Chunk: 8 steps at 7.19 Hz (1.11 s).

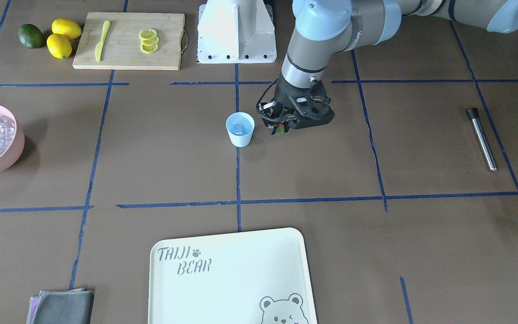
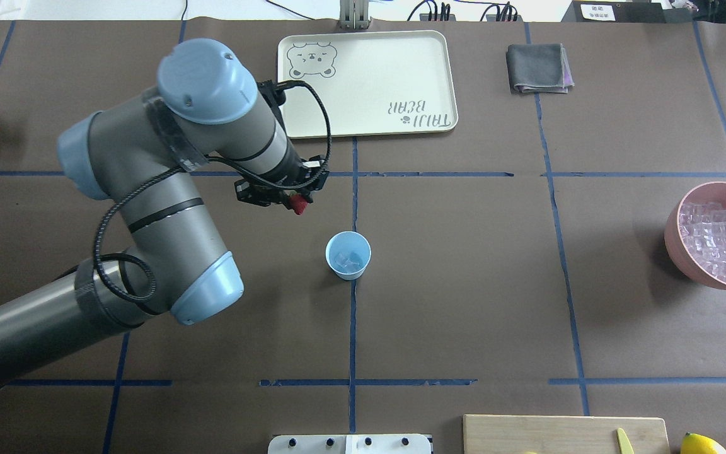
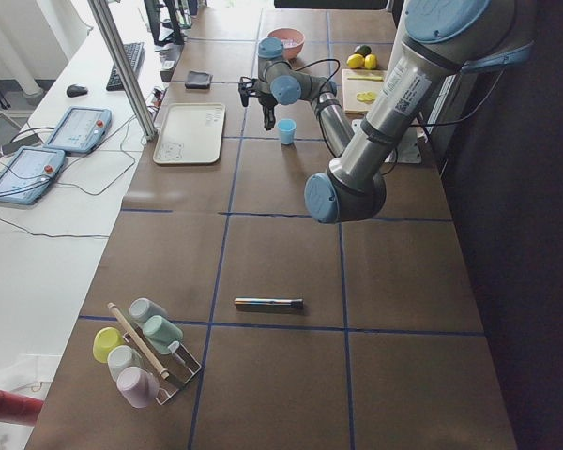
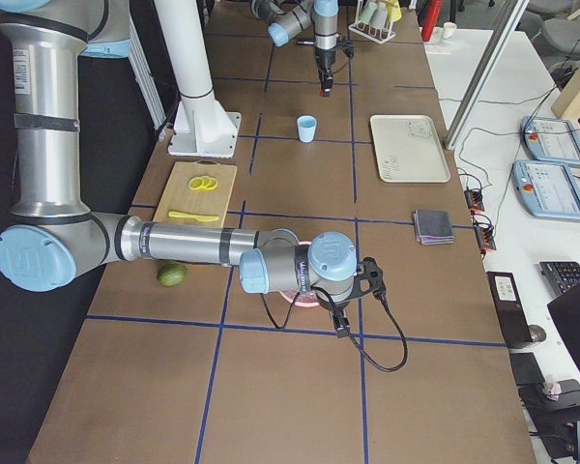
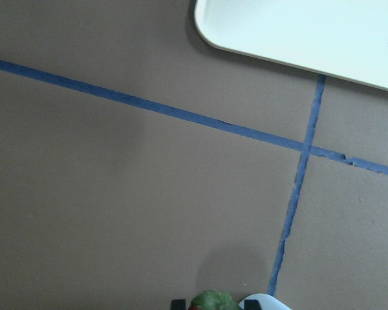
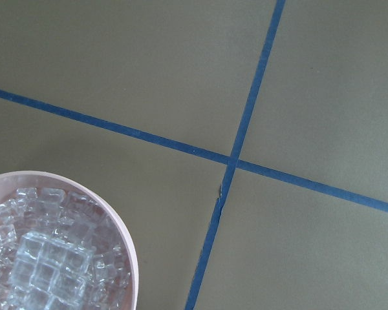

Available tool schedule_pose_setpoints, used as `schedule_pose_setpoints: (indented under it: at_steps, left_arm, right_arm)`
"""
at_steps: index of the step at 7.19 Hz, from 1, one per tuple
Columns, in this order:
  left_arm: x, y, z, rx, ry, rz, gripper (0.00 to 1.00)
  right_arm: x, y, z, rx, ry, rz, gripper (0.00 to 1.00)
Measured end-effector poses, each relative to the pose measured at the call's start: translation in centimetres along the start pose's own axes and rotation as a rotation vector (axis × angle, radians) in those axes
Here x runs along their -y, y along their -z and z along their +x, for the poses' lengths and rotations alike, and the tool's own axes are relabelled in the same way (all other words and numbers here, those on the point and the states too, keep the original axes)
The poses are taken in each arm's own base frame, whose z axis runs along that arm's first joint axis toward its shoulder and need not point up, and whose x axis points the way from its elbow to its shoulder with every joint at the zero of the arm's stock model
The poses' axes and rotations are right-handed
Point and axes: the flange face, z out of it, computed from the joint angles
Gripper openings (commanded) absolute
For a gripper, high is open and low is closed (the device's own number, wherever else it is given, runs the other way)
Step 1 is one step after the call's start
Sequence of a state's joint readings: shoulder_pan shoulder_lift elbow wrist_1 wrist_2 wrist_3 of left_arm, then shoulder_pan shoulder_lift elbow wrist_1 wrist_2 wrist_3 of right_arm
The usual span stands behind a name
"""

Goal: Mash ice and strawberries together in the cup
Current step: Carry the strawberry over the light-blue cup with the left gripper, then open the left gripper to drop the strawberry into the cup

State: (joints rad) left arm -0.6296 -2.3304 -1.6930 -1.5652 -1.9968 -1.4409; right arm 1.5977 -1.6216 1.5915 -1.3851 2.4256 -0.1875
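Cup [image 4: 307,128] upright between white pedestal [image 4: 205,130] and tray [image 4: 409,147].

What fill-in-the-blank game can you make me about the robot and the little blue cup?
1. The left end effector is pinching a tiny red ____.
2. The blue cup already has ____ cubes inside.
3. The lemon slices lie on a wooden ____.
Missing words: strawberry; ice; board.
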Motion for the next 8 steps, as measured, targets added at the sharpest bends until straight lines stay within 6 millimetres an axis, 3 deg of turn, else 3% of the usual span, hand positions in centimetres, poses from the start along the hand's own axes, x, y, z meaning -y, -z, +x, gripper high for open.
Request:
schedule_pose_setpoints:
  at_steps: [3, 6, 7, 8]
  left_arm:
    - [-3.7, -2.2, 3.2, -0.001, 0.000, -0.049, 0.00]
    - [-6.0, -3.4, 3.7, 0.007, -0.014, -0.079, 0.08]
    - [-6.1, -3.5, 3.7, 0.008, -0.016, -0.081, 0.16]
    - [-6.1, -3.6, 3.7, 0.010, -0.016, -0.082, 0.63]
  right_arm:
    - [-0.2, 0.4, 0.3, -0.002, -0.008, 0.009, 0.99]
    - [-0.2, 0.6, 0.4, -0.001, -0.011, 0.015, 0.99]
    - [-0.2, 0.7, 0.4, 0.000, -0.011, 0.016, 0.99]
    - [-0.1, 0.7, 0.4, 0.000, -0.011, 0.016, 0.99]
